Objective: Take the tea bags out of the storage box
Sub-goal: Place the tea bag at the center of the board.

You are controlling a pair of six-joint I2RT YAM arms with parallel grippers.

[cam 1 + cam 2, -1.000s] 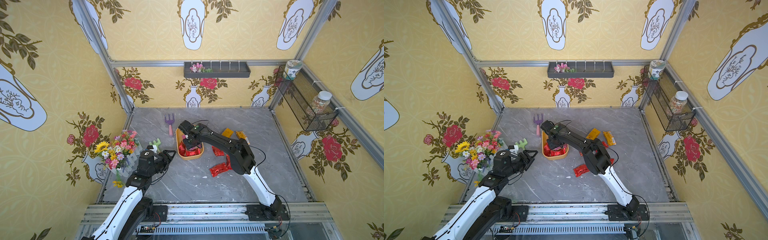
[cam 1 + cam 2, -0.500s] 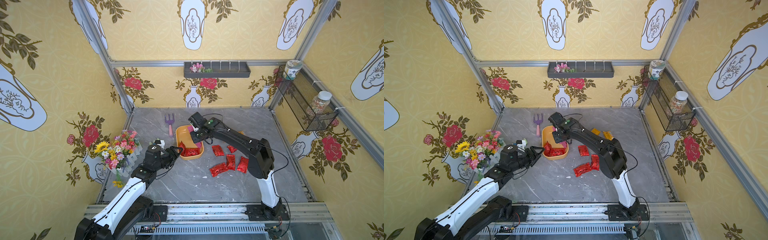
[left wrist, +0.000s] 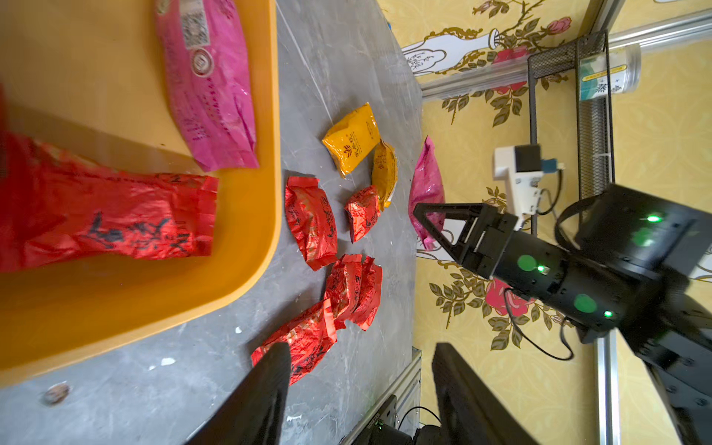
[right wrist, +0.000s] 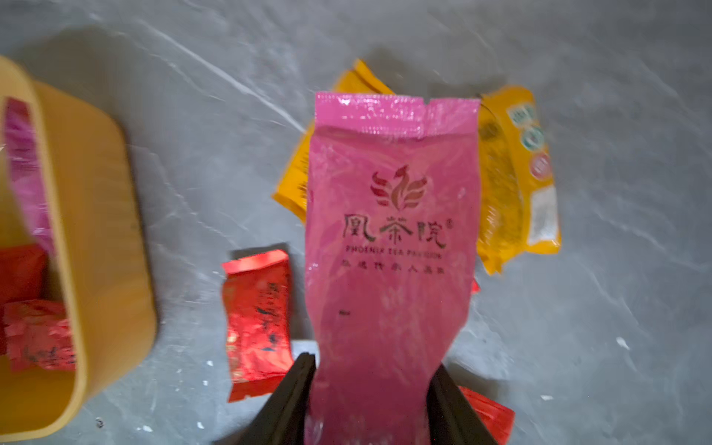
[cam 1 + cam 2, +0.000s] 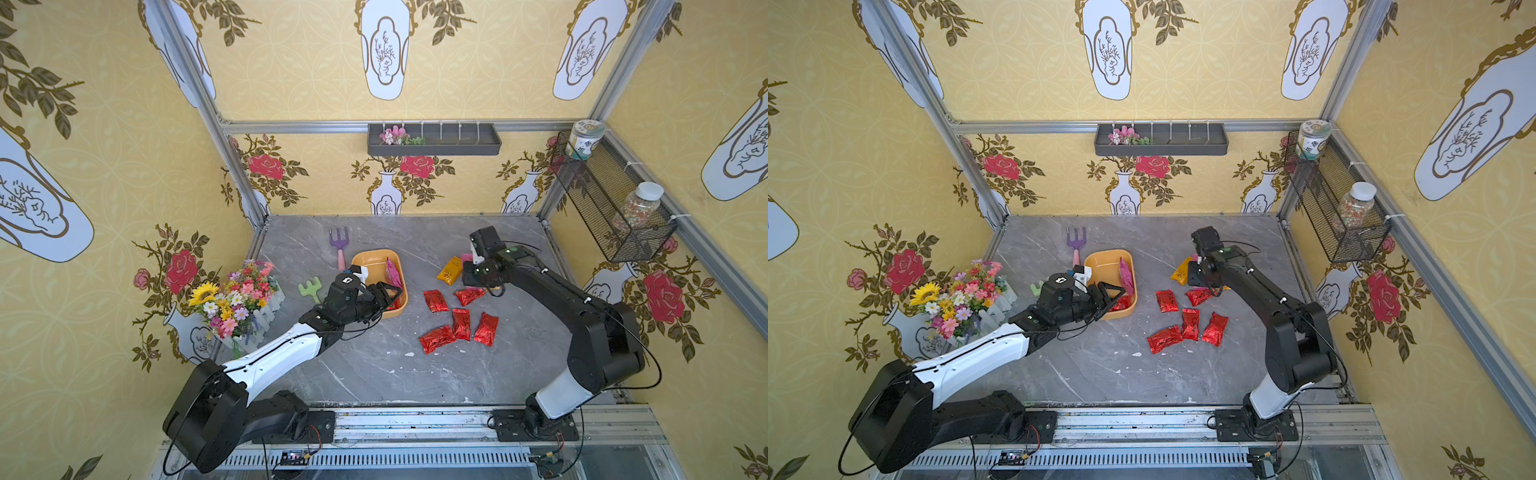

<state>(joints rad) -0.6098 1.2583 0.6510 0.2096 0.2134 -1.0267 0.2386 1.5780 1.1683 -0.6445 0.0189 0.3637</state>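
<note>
The yellow-orange storage box (image 5: pixel 376 254) (image 5: pixel 1106 259) lies left of the table's centre. A pink tea bag (image 5: pixel 392 272) (image 3: pixel 210 84) leans on its right wall and a red tea bag (image 3: pixel 115 219) lies at its near end. My left gripper (image 5: pixel 392 293) (image 3: pixel 360 348) hovers open and empty over that near end. My right gripper (image 5: pixel 467 270) (image 4: pixel 373 364) is shut on a second pink tea bag (image 4: pixel 389 231), held over two orange tea bags (image 5: pixel 450 270). Several red tea bags (image 5: pixel 460 324) (image 5: pixel 1190 324) lie on the table right of the box.
A purple toy fork (image 5: pixel 339 245) and a green toy rake (image 5: pixel 309 289) lie left of the box. A flower bouquet (image 5: pixel 237 299) stands by the left wall. The grey wall trough (image 5: pixel 434 141) and the mesh basket (image 5: pixel 611 208) with two jars hang above the table.
My right gripper has left the box and moved right with the pink tea bag. My left gripper has reached forward to the box's near end. The same red tea bags lie on the table.
</note>
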